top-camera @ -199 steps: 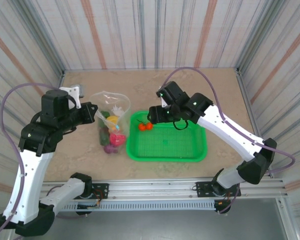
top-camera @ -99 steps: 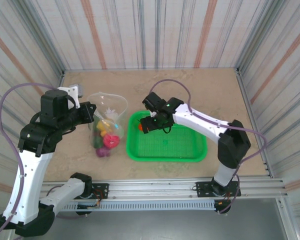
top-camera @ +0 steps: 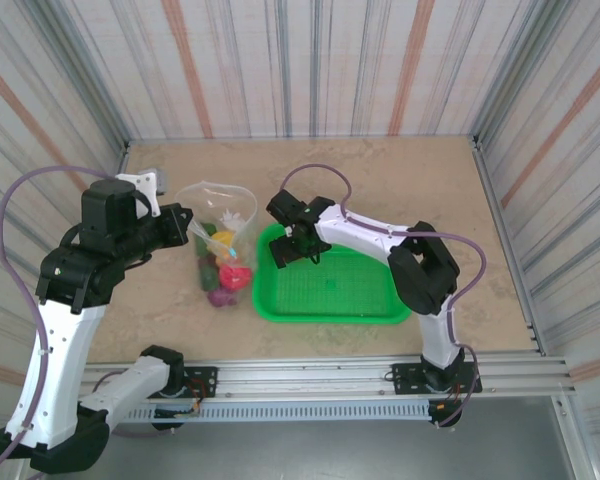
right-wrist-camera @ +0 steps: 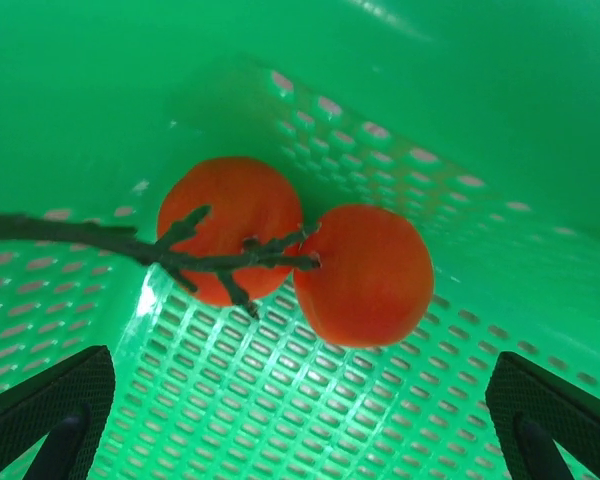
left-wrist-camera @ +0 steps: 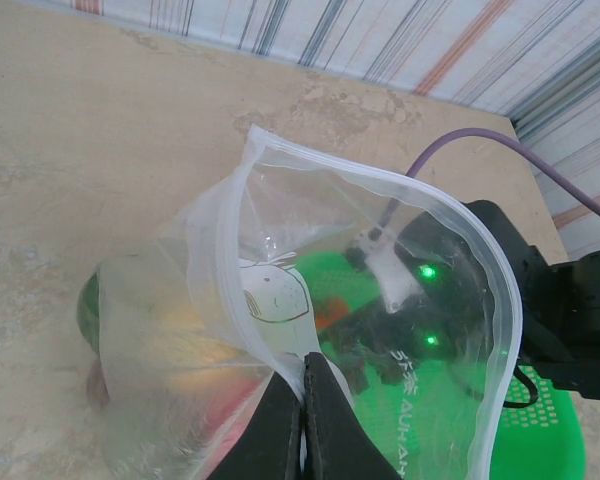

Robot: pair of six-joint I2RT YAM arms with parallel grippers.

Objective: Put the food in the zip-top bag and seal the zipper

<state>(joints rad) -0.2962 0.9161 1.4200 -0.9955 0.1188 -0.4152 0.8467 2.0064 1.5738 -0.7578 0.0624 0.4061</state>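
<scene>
Bench carries green basket, w/ zip-top bag just left of it, mouth open, zipper unsealed, several food pcs inside. L claw is pressed together, pinching the bag rim. R claw is spread wide over two orange-red tomatoes on one stem in the basket's far-left corner.

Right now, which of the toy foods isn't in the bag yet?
The twin orange-red tomatoes on a dark stem: they lie in a corner of the green basket, below the open right gripper. The other foods sit inside the clear zip-top bag.
</scene>
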